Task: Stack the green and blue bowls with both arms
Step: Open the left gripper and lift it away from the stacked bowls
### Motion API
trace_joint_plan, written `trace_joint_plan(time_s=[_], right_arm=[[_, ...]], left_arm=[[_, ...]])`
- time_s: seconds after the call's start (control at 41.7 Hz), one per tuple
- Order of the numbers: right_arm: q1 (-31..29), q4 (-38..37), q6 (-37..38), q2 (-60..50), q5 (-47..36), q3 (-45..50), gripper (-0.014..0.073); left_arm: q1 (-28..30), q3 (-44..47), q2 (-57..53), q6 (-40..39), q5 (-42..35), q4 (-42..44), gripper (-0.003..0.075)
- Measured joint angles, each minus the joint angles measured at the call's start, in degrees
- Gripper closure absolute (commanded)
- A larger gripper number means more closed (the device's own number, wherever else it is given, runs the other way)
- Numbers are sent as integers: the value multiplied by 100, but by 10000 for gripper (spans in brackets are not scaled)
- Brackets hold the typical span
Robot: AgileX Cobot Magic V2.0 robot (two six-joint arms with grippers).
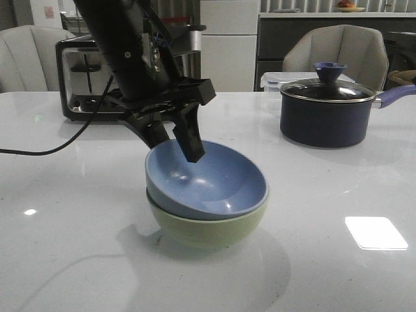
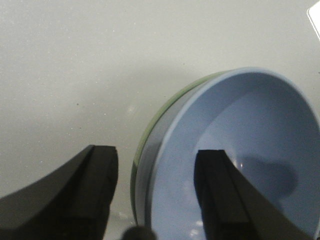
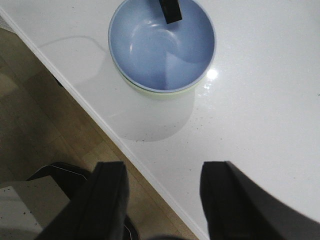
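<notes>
On the white table the blue bowl sits nested inside the green bowl, tipped a little so that its rim rides higher on the far left side than the green rim beneath it. The stack stands near the middle of the table, toward its front edge. The left arm reaches down from the upper left, and the left gripper straddles the far left rim of the blue bowl: one finger hangs inside the bowl above its inner wall, the other stands outside the rim. In the left wrist view the left gripper has its jaws spread, with the stacked rims running between the two fingers and a clear gap on each side, so it is open and grips nothing; the green rim shows there as a thin band just outside the blue one. The right gripper does not appear in the front view; its own camera shows its jaws parted and empty, hovering over the table's edge and the wooden floor, well apart from the bowls. Behind the stack, a black toaster stands at the far left of the table, and a dark navy saucepan with a lid stands at the far right.
</notes>
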Motion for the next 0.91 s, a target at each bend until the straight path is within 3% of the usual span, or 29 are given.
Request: trace_joint_plan(time_s=[0.192,0.48,0.911], right_arm=[[0,0,0,0,0,0,144],[0,0,0,0,0,0,144],[0,0,0,0,0,0,144]], left_arm=[[0,-311,-139,0,380,164,252],[-68,-108,-1702,0,602,289,286],[-120,2224,-4737,-220,429,984,330]])
